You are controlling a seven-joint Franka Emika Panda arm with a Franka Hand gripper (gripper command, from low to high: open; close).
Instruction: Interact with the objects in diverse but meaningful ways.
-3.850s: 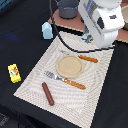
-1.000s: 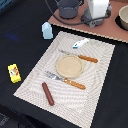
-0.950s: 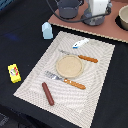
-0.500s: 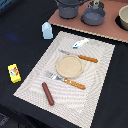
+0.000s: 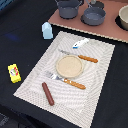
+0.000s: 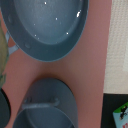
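On the woven placemat [image 5: 100,75] lie a brown sausage [image 5: 48,93] near the front and a white-and-blue fish [image 5: 80,44] at the far side. A pale blue carton [image 5: 47,30] stands off the mat's far corner on the exterior view's left; its corner may show in the wrist view [image 6: 120,112]. A yellow packet with a red mark [image 5: 14,73] lies on the black table at the left. A grey frying pan [image 5: 93,16] sits on a pink board [image 5: 107,31]; the wrist view looks straight down on it [image 6: 47,25]. No gripper fingers show in the exterior view.
A round wooden plate [image 5: 69,66] sits mid-mat between an orange-handled fork [image 5: 66,80] and knife [image 5: 80,56]. A grey open pot [image 5: 67,7] stands beside the pan and also shows in the wrist view [image 6: 47,107]. Another vessel [image 5: 123,17] is at the far right.
The arm has drawn back out of the exterior view's top edge, uncovering the pots on the board. Apart from the fish, the things on the mat and table have not moved.
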